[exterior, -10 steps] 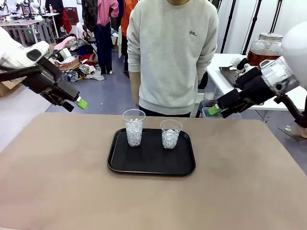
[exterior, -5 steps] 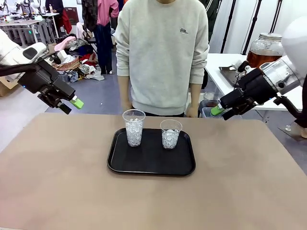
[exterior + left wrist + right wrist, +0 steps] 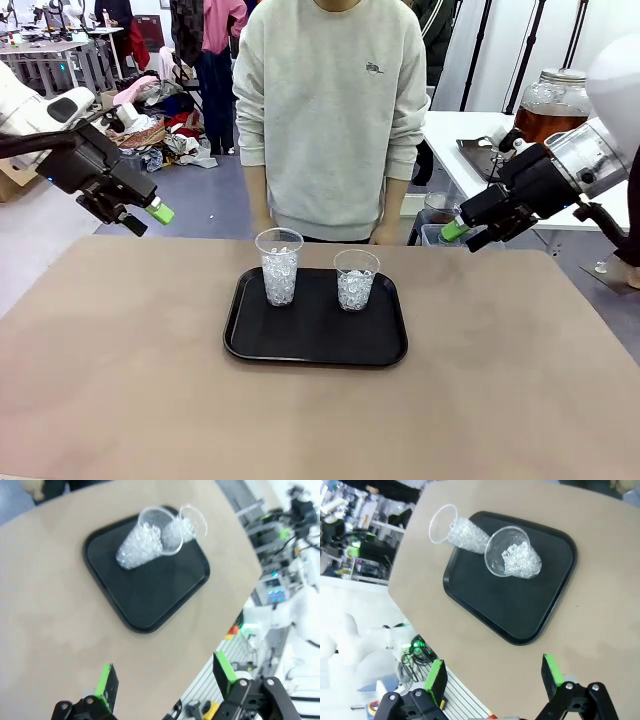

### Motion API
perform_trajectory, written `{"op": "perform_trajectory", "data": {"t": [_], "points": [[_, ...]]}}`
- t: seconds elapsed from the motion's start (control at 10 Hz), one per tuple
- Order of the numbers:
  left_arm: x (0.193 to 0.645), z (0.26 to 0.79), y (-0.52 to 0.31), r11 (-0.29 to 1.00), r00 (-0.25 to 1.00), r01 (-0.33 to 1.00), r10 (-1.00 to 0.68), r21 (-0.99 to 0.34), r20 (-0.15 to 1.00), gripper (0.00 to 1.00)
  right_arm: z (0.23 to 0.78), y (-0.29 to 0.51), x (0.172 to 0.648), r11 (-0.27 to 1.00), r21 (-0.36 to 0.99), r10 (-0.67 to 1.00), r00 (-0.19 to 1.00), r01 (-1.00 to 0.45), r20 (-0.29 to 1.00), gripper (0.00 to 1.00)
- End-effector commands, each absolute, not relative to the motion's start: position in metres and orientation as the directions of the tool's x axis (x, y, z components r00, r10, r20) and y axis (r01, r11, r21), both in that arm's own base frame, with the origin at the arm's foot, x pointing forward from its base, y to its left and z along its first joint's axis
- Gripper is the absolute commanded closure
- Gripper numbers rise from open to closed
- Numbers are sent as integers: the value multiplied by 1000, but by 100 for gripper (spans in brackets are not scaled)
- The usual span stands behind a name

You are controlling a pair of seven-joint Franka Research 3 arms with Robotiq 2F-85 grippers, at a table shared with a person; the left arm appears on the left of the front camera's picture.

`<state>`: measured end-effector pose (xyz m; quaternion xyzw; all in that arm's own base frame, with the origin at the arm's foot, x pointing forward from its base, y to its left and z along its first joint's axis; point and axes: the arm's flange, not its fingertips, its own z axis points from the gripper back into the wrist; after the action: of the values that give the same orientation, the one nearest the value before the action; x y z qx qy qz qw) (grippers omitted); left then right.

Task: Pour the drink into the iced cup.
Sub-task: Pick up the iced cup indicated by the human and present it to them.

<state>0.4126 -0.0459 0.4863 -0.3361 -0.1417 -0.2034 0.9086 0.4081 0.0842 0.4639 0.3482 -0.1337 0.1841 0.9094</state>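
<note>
Two clear plastic cups filled with ice stand on a black tray (image 3: 315, 338) at the table's middle: a taller one (image 3: 279, 266) on the left and a shorter one (image 3: 356, 279) on the right. The drink (image 3: 545, 115) is amber liquid in a big glass jar with a silvery lid, on a white side table at the far right. My left gripper (image 3: 142, 217) hovers open above the table's far left corner. Open as well, my right gripper (image 3: 458, 236) hangs above the far right edge. The left wrist view shows the tray (image 3: 160, 592) and both cups beyond my left gripper (image 3: 165, 677).
A person in a light grey sweatshirt (image 3: 330, 110) stands at the far edge just behind the tray, arms hanging down. The right wrist view looks past my right gripper (image 3: 493, 675) onto the tray (image 3: 520, 615) and brown tabletop (image 3: 120, 380).
The person has stepped a little to the picture's left. My left gripper drew back slightly leftward and my right gripper shifted slightly to the right; both stay open.
</note>
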Motion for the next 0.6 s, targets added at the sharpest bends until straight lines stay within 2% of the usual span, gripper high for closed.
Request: {"op": "perform_trajectory", "data": {"t": [0.0,0.3,0.5], "points": [[429,483,-28,624,905,400,-151,-672,398,0,467,75,426,633,708,116,943,-313,313,0],[442,473,-8,574,938,299,-30,-763,345,0,456,46,439,521,831,-20,970,-196,241,0],[450,462,1,515,935,303,1,-802,354,0,446,26,446,416,904,-87,985,-101,150,0]]}}
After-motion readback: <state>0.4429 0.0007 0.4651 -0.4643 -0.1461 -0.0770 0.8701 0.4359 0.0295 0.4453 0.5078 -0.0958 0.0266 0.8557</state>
